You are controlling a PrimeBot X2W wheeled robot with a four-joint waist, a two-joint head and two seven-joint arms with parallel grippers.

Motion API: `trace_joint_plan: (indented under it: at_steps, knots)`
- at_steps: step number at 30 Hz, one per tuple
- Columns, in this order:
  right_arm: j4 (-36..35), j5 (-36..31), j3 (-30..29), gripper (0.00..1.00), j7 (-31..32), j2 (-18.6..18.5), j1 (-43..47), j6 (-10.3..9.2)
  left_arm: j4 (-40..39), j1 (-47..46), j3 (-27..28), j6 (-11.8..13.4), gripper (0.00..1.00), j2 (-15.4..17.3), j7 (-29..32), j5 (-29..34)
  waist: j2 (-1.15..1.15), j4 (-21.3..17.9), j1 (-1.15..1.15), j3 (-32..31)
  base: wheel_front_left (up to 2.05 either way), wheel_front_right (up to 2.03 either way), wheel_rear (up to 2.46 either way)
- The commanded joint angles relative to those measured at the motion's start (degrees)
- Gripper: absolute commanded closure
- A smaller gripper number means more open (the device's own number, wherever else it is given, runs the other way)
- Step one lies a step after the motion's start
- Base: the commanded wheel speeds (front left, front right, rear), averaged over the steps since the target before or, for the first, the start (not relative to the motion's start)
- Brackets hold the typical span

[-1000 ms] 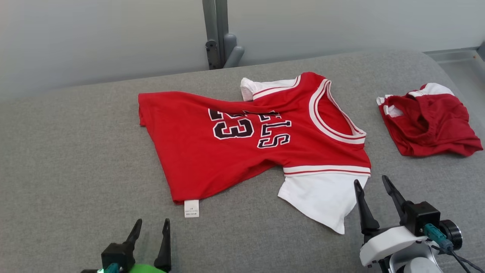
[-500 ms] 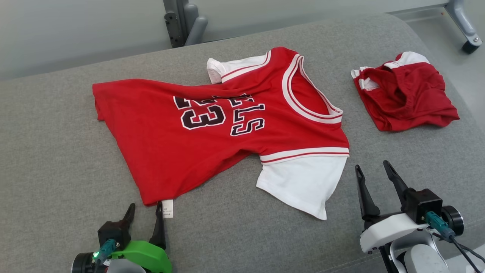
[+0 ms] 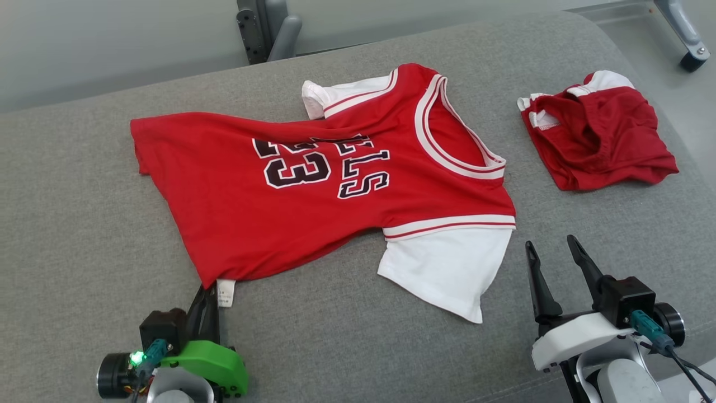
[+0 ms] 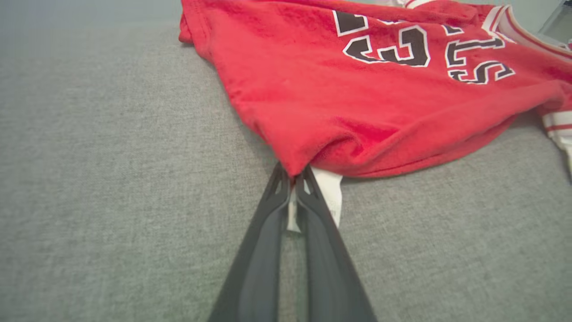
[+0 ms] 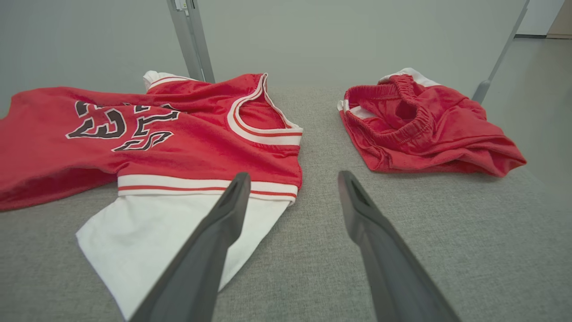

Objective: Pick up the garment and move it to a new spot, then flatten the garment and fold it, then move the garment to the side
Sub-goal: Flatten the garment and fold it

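Note:
The garment (image 3: 313, 190) is a red jersey with white sleeves and black "23" lettering, spread on the grey cushion (image 3: 84, 224). It also appears in the left wrist view, the garment (image 4: 357, 89), and in the right wrist view, the garment (image 5: 147, 134). My left gripper (image 3: 210, 290) is shut on the garment's near hem corner, beside its white label (image 3: 225, 292). In the left wrist view the left gripper (image 4: 295, 176) pinches red cloth and the label (image 4: 330, 192). My right gripper (image 3: 551, 249) stands open just right of the white sleeve (image 3: 447, 268), holding nothing. The right gripper (image 5: 290, 176) has its left finger beside the sleeve.
A crumpled pair of red shorts (image 3: 598, 140) lies at the cushion's far right, also the red shorts (image 5: 424, 129). A grey metal post (image 3: 263, 28) rises behind the cushion. Floor and a frame leg (image 3: 685, 33) show at the upper right.
My left gripper moved forward to the hem corner and shut on it. The camera shifted, so the whole picture moved. The right gripper stayed open.

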Motion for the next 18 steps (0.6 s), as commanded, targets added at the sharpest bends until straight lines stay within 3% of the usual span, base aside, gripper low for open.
trace_joint_plan:
  at_steps: [1, 7, 10, 14, 18]
  knots:
    - [0.27, 0.74, -0.31, 0.0, -0.16, -0.14, 0.03, -0.07, -1.58, -0.53, 0.29, 0.02, 1.0, 0.91, 0.02, 2.28, 0.56, 0.98, 0.0, -1.04, 0.0, 0.0, 0.0]
    - [0.97, 1.91, -0.25, 0.0, -0.16, -0.13, 1.05, -0.07, -4.67, -1.67, -2.72, -0.64, 1.0, 6.07, 0.02, 10.04, 0.56, 2.74, 0.0, -3.29, 0.0, 0.0, 0.0]
    - [1.62, 2.73, 0.0, 0.0, -0.16, -0.14, 1.7, -0.07, -3.39, -3.75, -6.25, -1.52, 1.0, 10.96, 0.02, 15.06, 0.56, 3.54, 0.0, -4.46, 0.0, 0.0, 0.0]
    - [2.05, 3.82, 0.26, 0.0, -0.16, -0.14, 2.12, -0.07, 0.77, -8.36, -12.8, -3.47, 1.0, 16.57, 0.46, 22.05, 0.56, 4.14, 0.0, -5.31, 0.0, 0.0, 0.0]
    - [2.33, 4.35, 0.81, 0.0, -0.16, -0.13, 2.48, -0.07, 5.23, -14.79, -21.59, -4.85, 1.0, 19.4, 3.21, 28.2, 0.56, 3.92, 0.0, -5.59, 0.0, 0.0, 0.0]
